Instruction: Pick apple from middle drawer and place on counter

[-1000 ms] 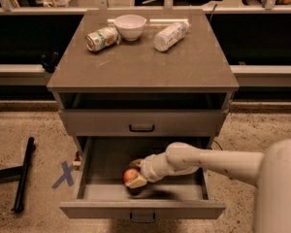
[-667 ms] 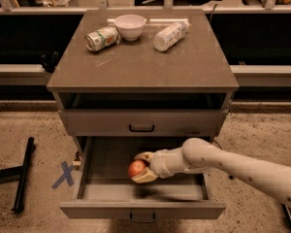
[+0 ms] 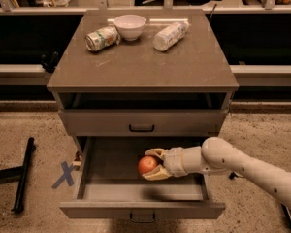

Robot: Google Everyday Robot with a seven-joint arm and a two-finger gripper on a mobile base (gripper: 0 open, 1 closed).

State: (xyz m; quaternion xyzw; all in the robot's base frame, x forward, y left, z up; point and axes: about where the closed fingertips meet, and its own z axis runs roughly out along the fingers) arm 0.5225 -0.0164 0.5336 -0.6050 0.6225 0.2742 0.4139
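**A:** What is around the work area?

**B:** A grey-brown cabinet fills the middle. Its counter (image 3: 140, 69) carries three things along the far edge. A pale bottle (image 3: 169, 35) lies on its side at the right, a can (image 3: 102, 38) lies on its side at the left, and a white bowl (image 3: 130, 26) stands upright between them. The near part of the slab is bare. Below it is a dark open recess, then a closed drawer front (image 3: 106, 123). Under that, the middle drawer (image 3: 111, 165) is pulled out towards the camera. On the speckled floor to the left lie a black bar (image 3: 23, 174) and a blue X mark (image 3: 65, 174).

**A:** Does anything block the way?

**B:** The closed front and the counter's overhang sit above the back of the open drawer. The robot's pale arm (image 3: 242, 171) crosses the drawer's right wall from the right.

**A:** And the gripper?

**B:** The gripper (image 3: 151, 165) is inside the drawer, right of centre. Its fingers (image 3: 155, 153) are spread about as wide as the fruit and clamped on the apple (image 3: 146, 164), one above and one below.

**A:** What can't you make out?

**B:** The arm is cut off at the right edge. I cannot tell whether the apple touches the drawer floor, and a shadow lies just in front of it. The recess interior is too dark to see, and the can's label is unreadable
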